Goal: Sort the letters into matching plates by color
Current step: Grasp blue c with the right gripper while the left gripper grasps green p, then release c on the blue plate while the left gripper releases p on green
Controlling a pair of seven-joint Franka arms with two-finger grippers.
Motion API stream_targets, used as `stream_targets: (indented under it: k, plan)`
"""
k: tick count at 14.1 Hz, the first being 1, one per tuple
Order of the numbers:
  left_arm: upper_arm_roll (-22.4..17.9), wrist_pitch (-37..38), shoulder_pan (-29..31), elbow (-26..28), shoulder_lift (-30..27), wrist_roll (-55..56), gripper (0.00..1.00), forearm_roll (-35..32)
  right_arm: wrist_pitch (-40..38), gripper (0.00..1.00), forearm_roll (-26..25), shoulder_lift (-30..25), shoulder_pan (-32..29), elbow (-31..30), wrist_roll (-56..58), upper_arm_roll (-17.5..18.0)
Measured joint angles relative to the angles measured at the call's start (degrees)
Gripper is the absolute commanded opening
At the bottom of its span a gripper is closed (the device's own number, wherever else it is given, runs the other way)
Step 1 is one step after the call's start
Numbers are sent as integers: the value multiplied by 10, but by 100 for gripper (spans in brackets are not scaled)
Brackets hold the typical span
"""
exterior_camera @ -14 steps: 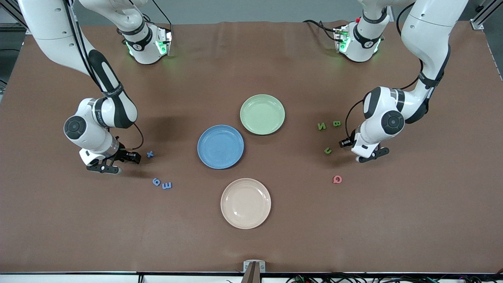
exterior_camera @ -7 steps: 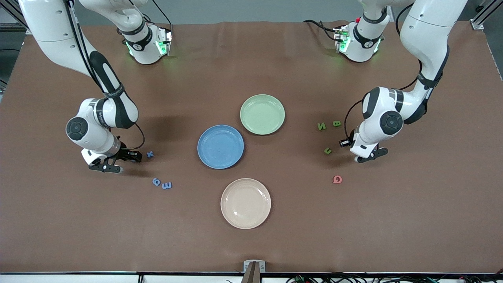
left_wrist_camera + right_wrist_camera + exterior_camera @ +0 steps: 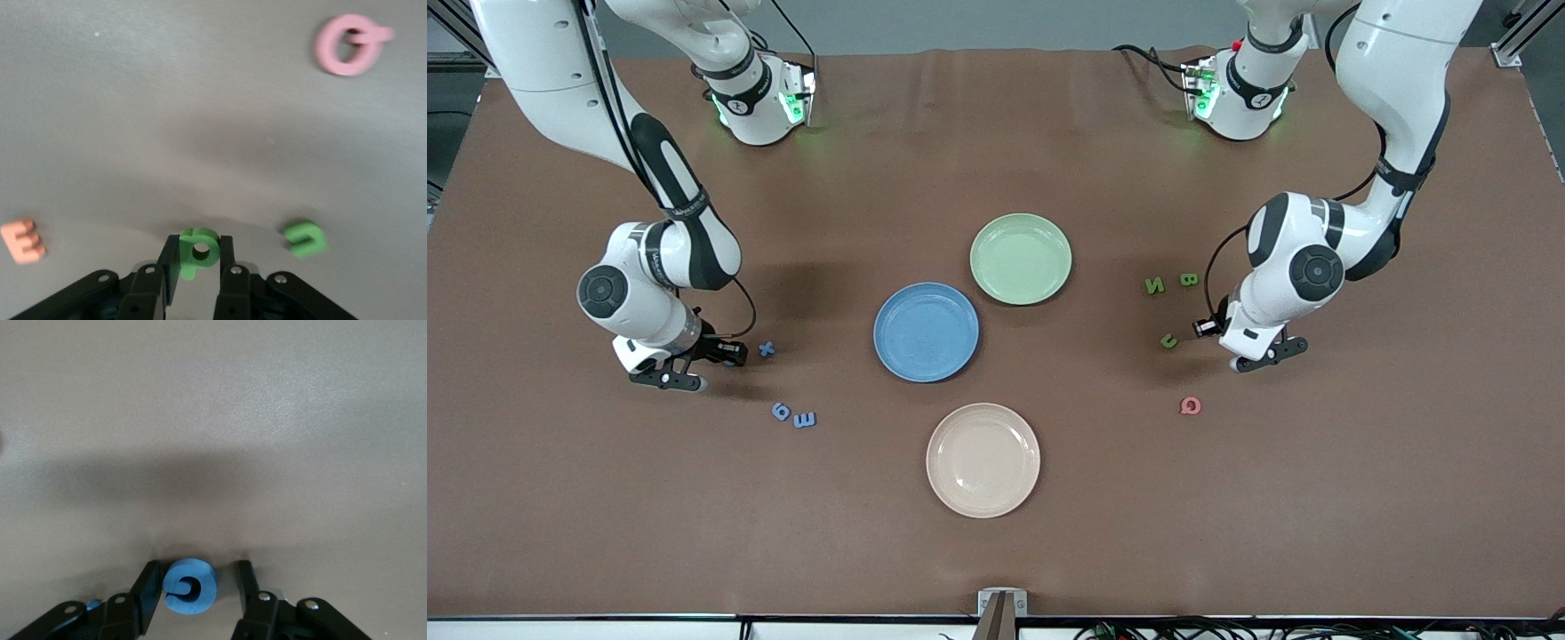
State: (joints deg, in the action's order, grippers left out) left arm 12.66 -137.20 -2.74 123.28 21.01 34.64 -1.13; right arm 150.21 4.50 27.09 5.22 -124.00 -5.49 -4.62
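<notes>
Left gripper (image 3: 199,275) was clamped on a green letter (image 3: 198,250); green plate (image 3: 1021,259) lay toward table centre, nearest that arm; right gripper (image 3: 198,599) bracketed a blue letter (image 3: 190,585), not yet gripped; blue plate (image 3: 926,332) centreward.

Blue plate (image 3: 926,332) & pale green plate (image 3: 1021,259): round, shallow, mid-counter, rims almost touching, green one farther from front cam; both hold nothing. Blue letters X (image 3: 766,349), "9"-like (image 3: 780,411) & E (image 3: 805,420) lie flat toward right arm's end. Green N (image 3: 1155,285), B (image 3: 1189,279), J (image 3: 1168,340) flat toward left arm's end. Green P-shaped letter (image 3: 198,251) sits between left jaws; blue C-shaped letter (image 3: 191,585) sits between right jaws.
</notes>
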Motion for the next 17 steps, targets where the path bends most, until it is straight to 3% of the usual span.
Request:
stream_targets:
  k: [2,4,7,10,13,17]
  plan:
    - [41,69,-1,-34,-20,42,0,0,-5,3,0,-2,3,1,-5,0]
    - [83,114,-4,-65,-30,75,0,0,-9,1,0,-2,3,2,-5,0]
    - [135,123,-15,-77,-29,123,0,0,-33,1,0,-1,5,9,-6,0]
    - [142,119,-76,-78,-20,198,0,0,-100,1,0,-5,17,46,-43,1]
    - [142,78,-148,-78,12,285,0,0,-167,0,1,-27,68,86,-152,4]
    - [141,22,-211,-78,64,370,0,0,-148,0,3,-35,175,90,-343,6]
